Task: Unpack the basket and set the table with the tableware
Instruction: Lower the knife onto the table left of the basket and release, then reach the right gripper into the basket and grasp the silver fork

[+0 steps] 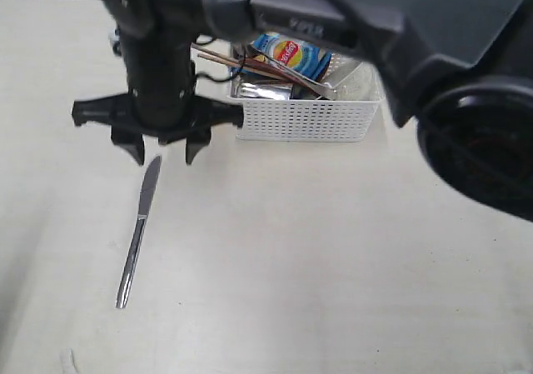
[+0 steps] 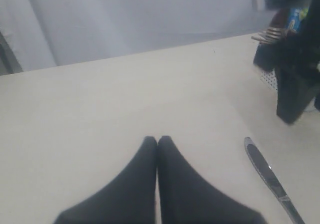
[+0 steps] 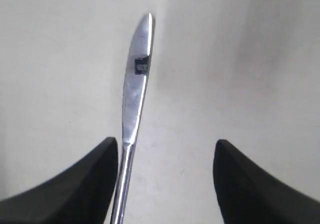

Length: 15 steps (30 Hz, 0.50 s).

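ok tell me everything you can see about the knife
The knife is slim, shiny steel, one piece, with a rounded blade and a narrow handle. It lies flat on the pale table, apart from the white basket, blade end nearer the basket. The right gripper hangs open above it, jaws on either side; no firm contact shows.

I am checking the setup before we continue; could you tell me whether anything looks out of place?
Nothing is spilled or damaged. The knife lies flat on the table, slanted rather than square to the basket. The blue chip bag in the basket is the odd one: it is not tableware.
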Motion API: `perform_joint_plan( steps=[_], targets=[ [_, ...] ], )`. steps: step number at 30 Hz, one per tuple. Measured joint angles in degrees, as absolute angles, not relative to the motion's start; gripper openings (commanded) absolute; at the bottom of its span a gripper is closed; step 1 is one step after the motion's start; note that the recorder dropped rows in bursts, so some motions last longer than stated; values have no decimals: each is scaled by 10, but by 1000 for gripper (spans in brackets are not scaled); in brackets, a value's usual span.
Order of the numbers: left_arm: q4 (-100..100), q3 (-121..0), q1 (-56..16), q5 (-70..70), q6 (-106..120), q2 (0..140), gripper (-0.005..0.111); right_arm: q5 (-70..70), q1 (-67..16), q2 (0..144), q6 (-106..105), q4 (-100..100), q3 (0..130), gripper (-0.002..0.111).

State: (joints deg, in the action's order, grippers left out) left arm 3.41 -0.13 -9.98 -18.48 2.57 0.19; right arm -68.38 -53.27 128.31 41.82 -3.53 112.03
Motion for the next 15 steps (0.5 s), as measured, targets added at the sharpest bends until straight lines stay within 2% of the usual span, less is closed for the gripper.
perform_joint_plan(
  steps=[8,15],
  targets=[
    [34,-1,-100,-185,26,2,0,-693,-479,1215,314,88,1158,54],
    [34,-1,-100,-185,26,2,0,-697,-476,1203,231,202,1145,54]
  ],
)
